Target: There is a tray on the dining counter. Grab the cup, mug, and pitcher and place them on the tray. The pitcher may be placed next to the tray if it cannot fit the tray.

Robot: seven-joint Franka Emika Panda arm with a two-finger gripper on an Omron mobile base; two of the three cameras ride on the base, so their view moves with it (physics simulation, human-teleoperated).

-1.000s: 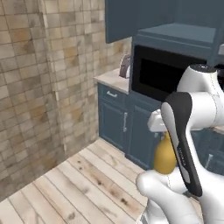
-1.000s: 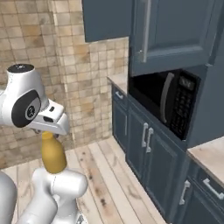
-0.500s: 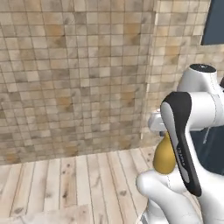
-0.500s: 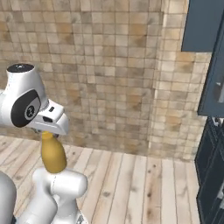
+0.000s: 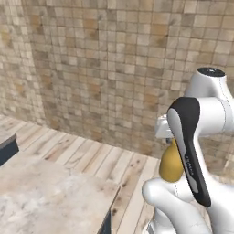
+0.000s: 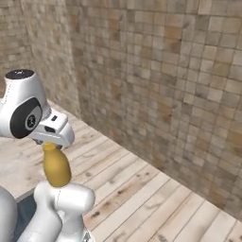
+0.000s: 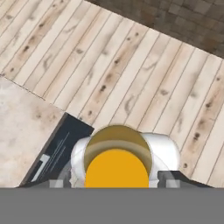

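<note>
Amber pitcher (image 6: 57, 166) hangs by its neck under my gripper (image 6: 51, 144), jaws clamped on it, carried clear toward the beige bench (image 5: 50, 201).

Base views flank arm; hand view downward.

As the base swings round, the blue cabinets and microwave drop from sight, a tiled wall and plank floor now stretch beyond the end effector (image 6: 52, 144), and the beige bench (image 5: 50, 196) appears below-left of it.
</note>
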